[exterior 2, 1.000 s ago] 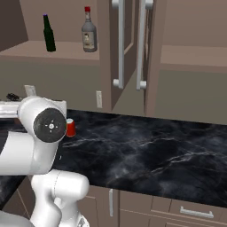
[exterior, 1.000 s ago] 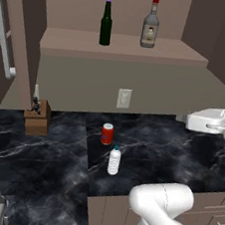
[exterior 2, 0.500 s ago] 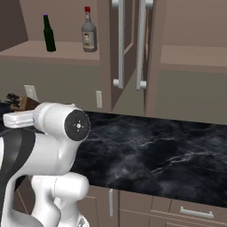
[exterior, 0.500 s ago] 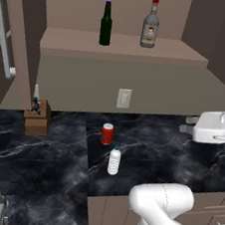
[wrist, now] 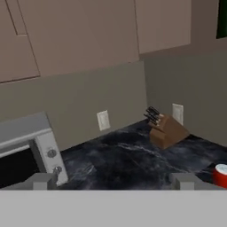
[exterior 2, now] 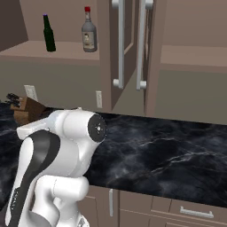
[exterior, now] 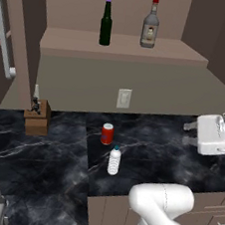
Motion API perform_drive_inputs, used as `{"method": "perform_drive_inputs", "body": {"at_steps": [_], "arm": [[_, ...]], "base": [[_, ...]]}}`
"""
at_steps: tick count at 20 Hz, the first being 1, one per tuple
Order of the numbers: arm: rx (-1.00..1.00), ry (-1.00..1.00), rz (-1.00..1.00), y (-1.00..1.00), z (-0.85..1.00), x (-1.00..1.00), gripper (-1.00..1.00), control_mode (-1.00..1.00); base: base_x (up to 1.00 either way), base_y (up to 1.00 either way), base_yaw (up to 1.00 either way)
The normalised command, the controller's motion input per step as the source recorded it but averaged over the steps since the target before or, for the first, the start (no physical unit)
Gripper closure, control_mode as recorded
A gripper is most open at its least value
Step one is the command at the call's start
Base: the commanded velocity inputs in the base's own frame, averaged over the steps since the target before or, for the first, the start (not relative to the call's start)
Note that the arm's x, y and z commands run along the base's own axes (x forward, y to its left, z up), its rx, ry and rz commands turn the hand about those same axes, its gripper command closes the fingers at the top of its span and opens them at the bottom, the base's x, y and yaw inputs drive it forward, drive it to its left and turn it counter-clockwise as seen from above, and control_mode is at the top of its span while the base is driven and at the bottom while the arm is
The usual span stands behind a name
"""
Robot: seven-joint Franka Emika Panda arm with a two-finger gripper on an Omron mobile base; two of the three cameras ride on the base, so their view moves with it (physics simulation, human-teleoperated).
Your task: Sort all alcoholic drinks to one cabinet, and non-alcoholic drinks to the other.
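Kitchen with a black marble desk (exterior: 52,162)
Red can (exterior: 107,134) and small water bottle (exterior: 114,161) stand close together; two tall bottles (exterior: 106,23) on the shelf (exterior: 123,45); tool (wrist: 113,181) released, holding nothing

On the counter (exterior: 51,176) before me the can (exterior: 107,134) stands behind the small bottle (exterior: 114,161), just beside it. The knife block (exterior: 37,117) stands to their left, near the back wall, and an outlet (exterior: 123,98) sits on that wall behind the can. Above, on the shelf (exterior: 123,46), two tall bottles stand apart: the slim bottle (exterior: 106,24) on the left, the wide bottle (exterior: 150,24) on the right. My hand (exterior: 214,134) hangs over the counter at the right.
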Motion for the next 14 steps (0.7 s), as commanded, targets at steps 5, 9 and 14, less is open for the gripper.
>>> {"method": "perform_drive_inputs", "body": {"at_steps": [5, 9, 14], "arm": [[0.0, -0.14, 0.1, 0.0, -0.45, 0.0, -1.0, -1.0], [0.0, -0.12, 0.09, 0.0, -0.43, 0.0, -1.0, -1.0], [0.0, -0.11, 0.08, 0.0, -0.38, 0.0, -1.0, -1.0]], "base": [[0.0, 0.0, 0.0], [0.0, 0.0, 0.0], [0.0, 0.0, 0.0]]}}
